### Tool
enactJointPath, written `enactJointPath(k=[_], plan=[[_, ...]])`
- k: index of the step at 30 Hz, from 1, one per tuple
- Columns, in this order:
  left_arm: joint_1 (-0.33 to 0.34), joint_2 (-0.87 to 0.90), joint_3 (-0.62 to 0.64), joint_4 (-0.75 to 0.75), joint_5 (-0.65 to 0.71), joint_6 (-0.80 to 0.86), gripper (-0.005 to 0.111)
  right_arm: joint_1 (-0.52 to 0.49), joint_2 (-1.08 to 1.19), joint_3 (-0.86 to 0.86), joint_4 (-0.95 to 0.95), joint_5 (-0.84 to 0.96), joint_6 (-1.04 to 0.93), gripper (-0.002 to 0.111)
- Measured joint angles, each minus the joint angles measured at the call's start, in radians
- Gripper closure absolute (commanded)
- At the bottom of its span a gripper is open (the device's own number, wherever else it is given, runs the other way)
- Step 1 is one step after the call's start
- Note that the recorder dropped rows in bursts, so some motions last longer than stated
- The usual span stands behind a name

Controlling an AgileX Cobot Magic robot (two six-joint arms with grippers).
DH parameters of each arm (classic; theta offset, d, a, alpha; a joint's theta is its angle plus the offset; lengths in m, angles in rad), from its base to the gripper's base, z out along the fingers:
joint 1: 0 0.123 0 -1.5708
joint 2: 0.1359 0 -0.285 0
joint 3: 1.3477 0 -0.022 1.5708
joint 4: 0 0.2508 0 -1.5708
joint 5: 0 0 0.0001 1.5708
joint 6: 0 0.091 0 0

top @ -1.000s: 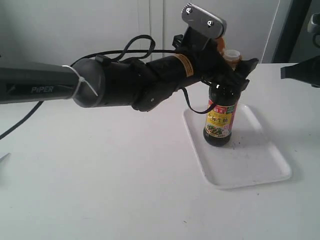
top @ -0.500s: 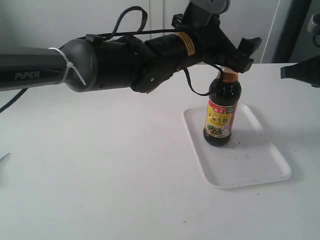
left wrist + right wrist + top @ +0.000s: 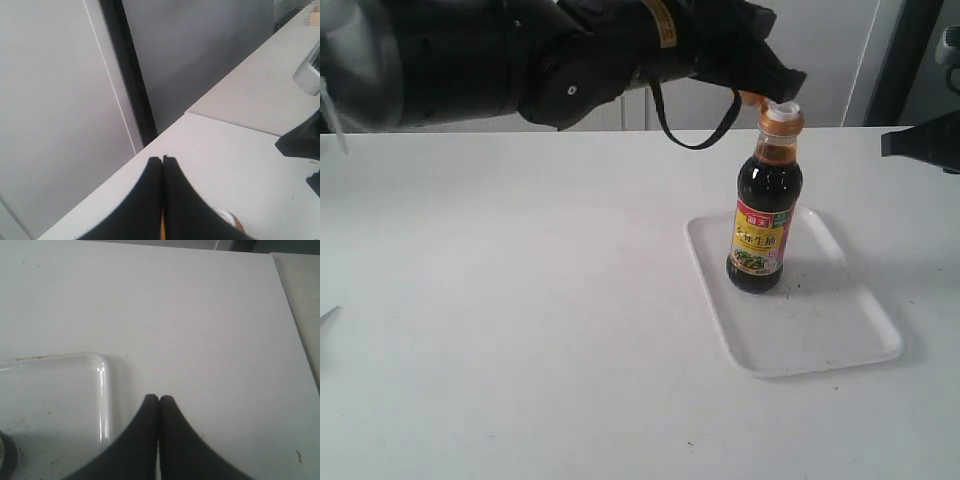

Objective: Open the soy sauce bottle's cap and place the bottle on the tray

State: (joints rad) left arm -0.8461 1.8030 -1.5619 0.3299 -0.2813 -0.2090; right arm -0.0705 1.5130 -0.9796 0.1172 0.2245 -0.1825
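Note:
The soy sauce bottle stands upright on the white tray, towards its far end. Its white spout is bare, and the golden-brown cap is tipped back on its hinge at the side of the neck. My left gripper is shut and hovers just over the bottle's top, its fingers right above the cap. In the left wrist view the shut left gripper covers most of the bottle; only the spout peeks out. My right gripper is shut and empty, over the table beside the tray's corner.
The black left arm fills the upper left of the exterior view. The right arm shows at the right edge. White tabletop spreads around the tray, and a grey wall stands behind it.
The left gripper has risen from the bottle's neck to above its top. The spout, covered half a second ago, now shows, with the cap tipped back. The bottle and right arm have not moved.

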Motion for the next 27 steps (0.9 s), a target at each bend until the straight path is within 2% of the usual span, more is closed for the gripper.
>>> enactJointPath(k=[6, 18, 27], plan=[[0.026, -0.081, 0.09, -0.002, 0.009, 0.004, 0.107, 0.0, 0.0, 0.0, 0.004, 0.005, 0.0, 0.108], [0.203, -0.239, 0.314, -0.019, 0.011, 0.002, 0.107, 0.0, 0.0, 0.0, 0.004, 0.008, -0.002, 0.108], [0.375, -0.317, 0.428, -0.023, 0.018, -0.062, 0.107, 0.0, -0.007, 0.0, 0.004, 0.008, -0.018, 0.108]])
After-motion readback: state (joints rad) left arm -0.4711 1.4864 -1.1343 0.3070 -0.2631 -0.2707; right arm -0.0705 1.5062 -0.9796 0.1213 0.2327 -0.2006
